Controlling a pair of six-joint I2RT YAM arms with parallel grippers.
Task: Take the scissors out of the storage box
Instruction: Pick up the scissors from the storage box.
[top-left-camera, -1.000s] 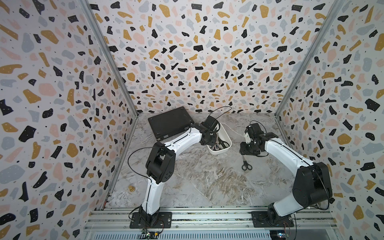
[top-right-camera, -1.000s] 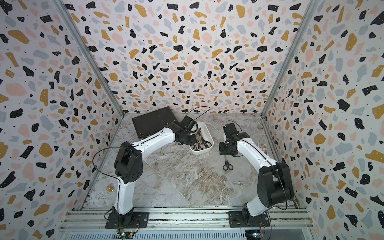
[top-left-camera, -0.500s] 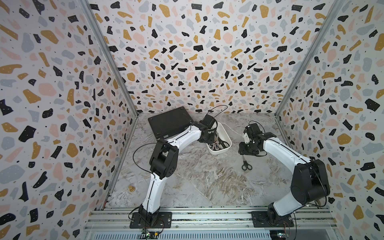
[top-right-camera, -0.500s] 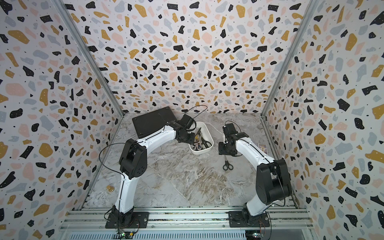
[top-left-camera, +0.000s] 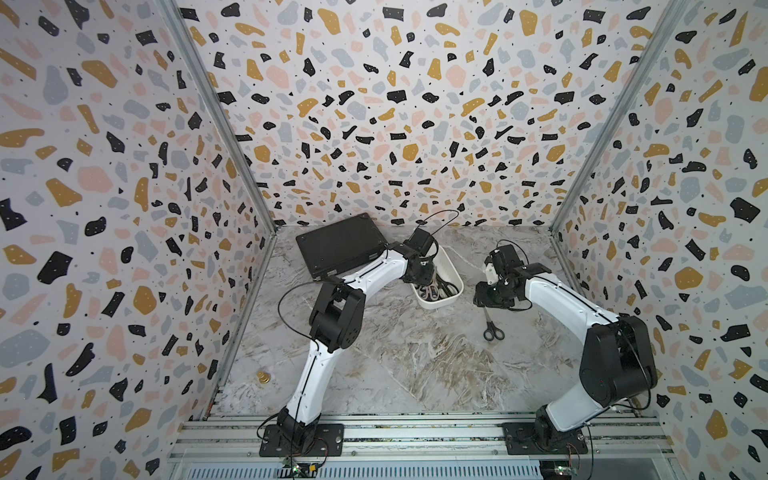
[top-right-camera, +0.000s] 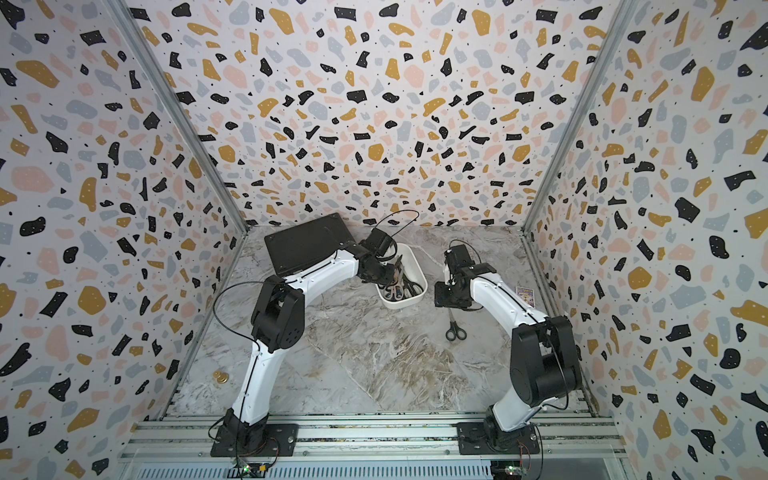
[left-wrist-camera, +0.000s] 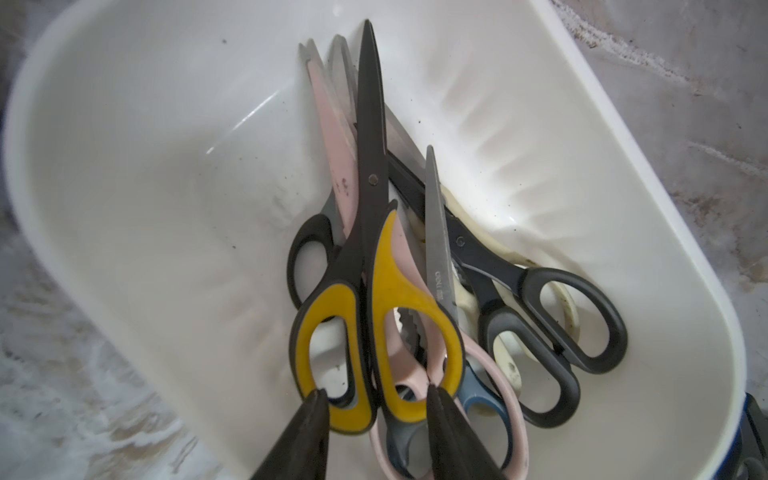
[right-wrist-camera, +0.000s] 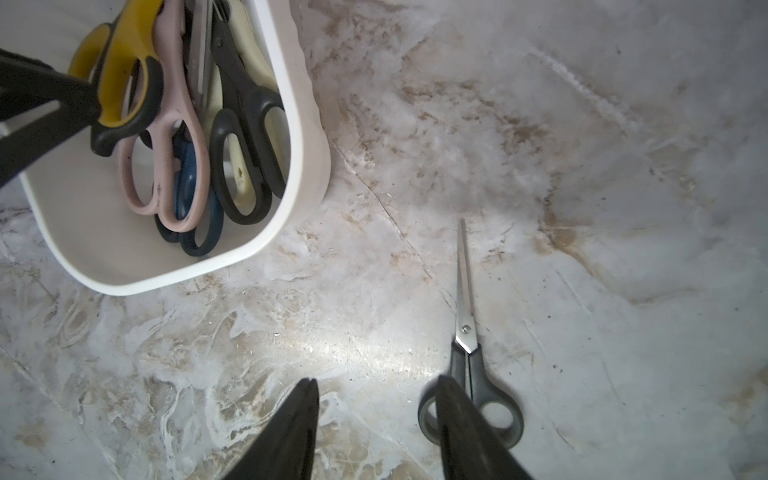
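Yellow-and-black scissors (left-wrist-camera: 374, 316), topmost in the storage box (left-wrist-camera: 623, 174), sit between the left gripper (left-wrist-camera: 372, 399)'s parted fingers; right gripper (right-wrist-camera: 376, 399) hovers released, empty.

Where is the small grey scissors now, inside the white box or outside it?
Outside. The small grey scissors lies flat on the marble table, blades closed, apart from the storage box.

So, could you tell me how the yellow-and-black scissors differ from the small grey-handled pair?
The yellow-and-black scissors lie in the white storage box, on top of the other pairs; the small grey-handled scissors lie alone on the marble tabletop. The yellow-and-black pair has dark blades, the grey pair bright bare metal. The left gripper straddles the yellow handles; the right gripper holds nothing, beside the grey handles. Both pairs lie with blades closed.
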